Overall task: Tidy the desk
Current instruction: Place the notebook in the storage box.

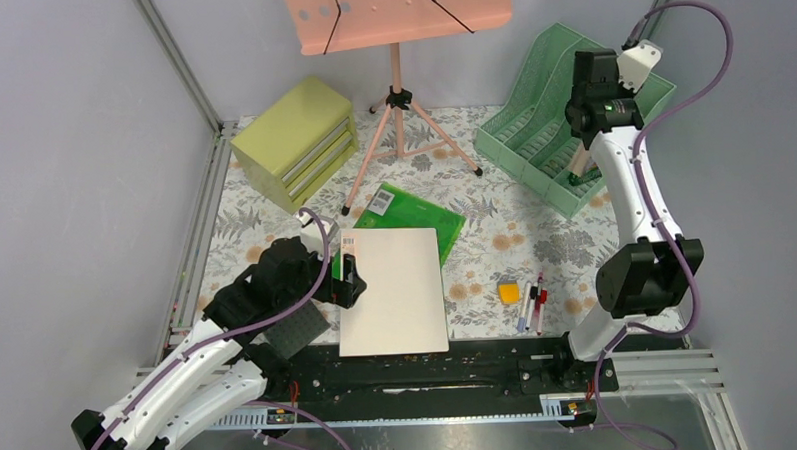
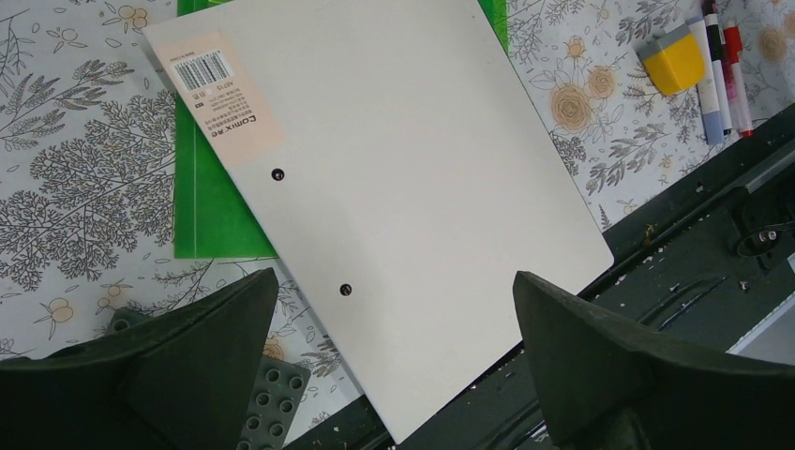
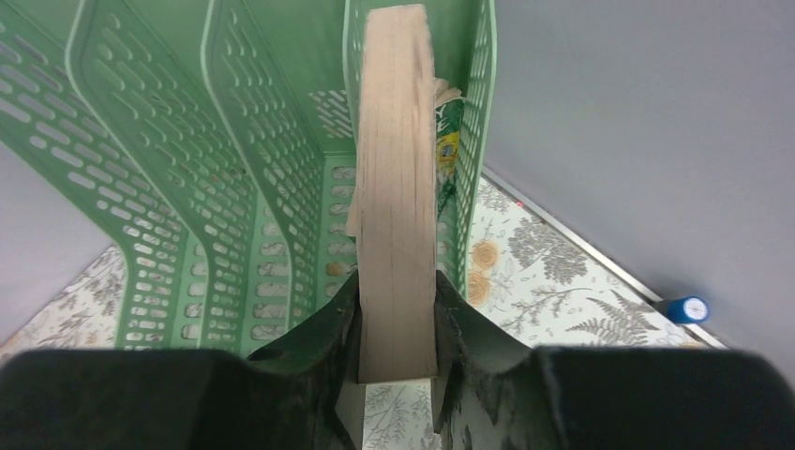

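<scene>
The desk [image 1: 505,231] has a fern-and-flower print. A white folder [image 1: 392,290] with a barcode label lies at the front centre, overlapping a green folder [image 1: 414,209]. My left gripper [image 1: 348,282] is open and empty, hovering over the white folder's left edge; in the left wrist view the gripper [image 2: 396,281] spans the white folder [image 2: 394,159]. My right gripper [image 3: 397,309] is shut on a thick tan book [image 3: 398,187], held upright by its page edge in the rightmost slot of the green file rack [image 3: 234,141]. The right gripper [image 1: 610,110] is at the back right.
An olive drawer cabinet [image 1: 297,140] and a pink music stand [image 1: 397,15] stand at the back. A yellow eraser [image 1: 509,292] and pens [image 1: 533,302] lie front right. A grey studded plate [image 1: 298,334] lies under the left arm. A blue cylinder [image 3: 689,307] lies by the wall.
</scene>
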### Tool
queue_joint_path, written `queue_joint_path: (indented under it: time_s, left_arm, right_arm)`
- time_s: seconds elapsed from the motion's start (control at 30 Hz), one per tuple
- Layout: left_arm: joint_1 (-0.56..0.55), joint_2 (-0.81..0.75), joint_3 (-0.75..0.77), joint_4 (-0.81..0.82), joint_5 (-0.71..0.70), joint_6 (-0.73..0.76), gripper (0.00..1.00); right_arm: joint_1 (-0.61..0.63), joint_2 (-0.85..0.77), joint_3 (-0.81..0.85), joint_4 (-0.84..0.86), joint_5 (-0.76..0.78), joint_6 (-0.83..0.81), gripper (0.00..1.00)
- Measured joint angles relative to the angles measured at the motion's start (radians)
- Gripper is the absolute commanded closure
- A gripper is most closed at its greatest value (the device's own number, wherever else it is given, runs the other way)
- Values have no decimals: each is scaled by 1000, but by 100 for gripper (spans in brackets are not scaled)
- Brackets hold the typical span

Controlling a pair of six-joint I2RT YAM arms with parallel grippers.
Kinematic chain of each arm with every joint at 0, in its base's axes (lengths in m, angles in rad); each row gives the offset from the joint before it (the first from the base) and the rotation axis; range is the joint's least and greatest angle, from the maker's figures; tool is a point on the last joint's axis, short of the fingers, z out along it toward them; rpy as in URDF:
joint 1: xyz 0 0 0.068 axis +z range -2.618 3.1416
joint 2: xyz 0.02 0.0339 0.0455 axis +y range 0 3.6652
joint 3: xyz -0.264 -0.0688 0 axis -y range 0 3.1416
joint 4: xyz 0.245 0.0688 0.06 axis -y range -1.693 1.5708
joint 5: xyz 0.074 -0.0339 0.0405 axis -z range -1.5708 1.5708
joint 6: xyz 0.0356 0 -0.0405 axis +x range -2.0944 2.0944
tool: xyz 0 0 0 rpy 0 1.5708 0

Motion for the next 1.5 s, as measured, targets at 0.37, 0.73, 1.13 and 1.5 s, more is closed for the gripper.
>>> queue_joint_path:
  time_s: [0.37,0.73,1.13,1.5]
  left_arm:
    - [0,11,0,0,18,3,1]
    - [0,12,0,0,26,3,1]
    - [0,3,0,0,26,3,1]
    - [0,3,0,0,26,4,1]
  right_arm:
    - [-6,-71,-156,95,-90,-8,100]
    - [-29,-56,-129,145,-84,-64,100]
    - [-106,78,-19,167,-80,-77,100]
    - [-130,137,-34,244,-116,-97,82]
